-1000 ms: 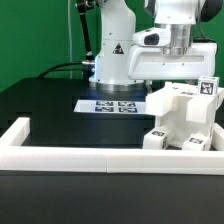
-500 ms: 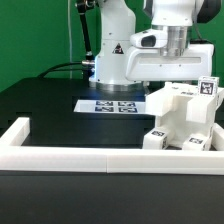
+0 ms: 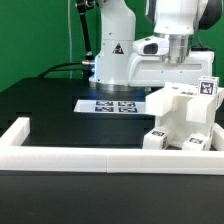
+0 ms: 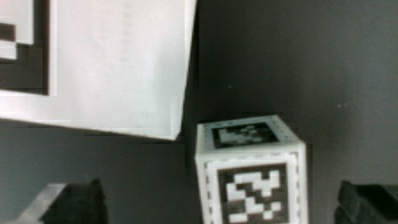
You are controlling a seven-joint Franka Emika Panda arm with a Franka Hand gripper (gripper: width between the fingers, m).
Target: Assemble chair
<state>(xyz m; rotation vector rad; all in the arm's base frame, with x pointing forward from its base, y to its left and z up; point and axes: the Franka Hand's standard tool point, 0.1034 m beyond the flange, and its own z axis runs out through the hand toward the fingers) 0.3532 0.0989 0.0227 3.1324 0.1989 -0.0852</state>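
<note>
The partly joined chair stands at the exterior view's right, a stepped white block with black-and-white tags on its faces. My gripper hangs low behind it, its fingertips hard to make out there. In the wrist view a white tagged chair part stands upright below my gripper, between the two dark fingers, which stand wide apart and touch nothing. Beside it lies a broad white panel with a tag at its edge.
The marker board lies flat on the black table, left of the chair. A long white border rail runs along the front and turns back at the left corner. The arm's white base rises behind the marker board.
The arm's wrist has come down a little, behind the chair. The jaws stay wide and the chair parts have not moved.
</note>
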